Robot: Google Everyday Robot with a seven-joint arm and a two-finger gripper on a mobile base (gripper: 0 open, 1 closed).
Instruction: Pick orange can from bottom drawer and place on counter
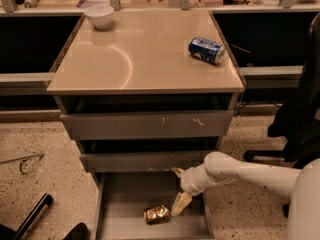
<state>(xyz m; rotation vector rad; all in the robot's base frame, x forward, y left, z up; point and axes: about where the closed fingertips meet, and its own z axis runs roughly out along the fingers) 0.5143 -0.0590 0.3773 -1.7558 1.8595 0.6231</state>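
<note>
Lying in the bottom drawer, one orange can sits just beside the gripper, fingers spread, empty. Two shallower drawers overhang; the counter holds one blue can, one bowl.

Office-like lab: grey drawer cabinet, terrazzo floor, black swivel chair, tool above bottom drawer.

Bystanders around the grey drawer cabinet
A white bowl sits on its back left corner and a blue can lies on its side near its right edge. A thin metal rod lies on the floor to its left, a black office chair stands to its right, and the gripper hangs low at its front.
</note>
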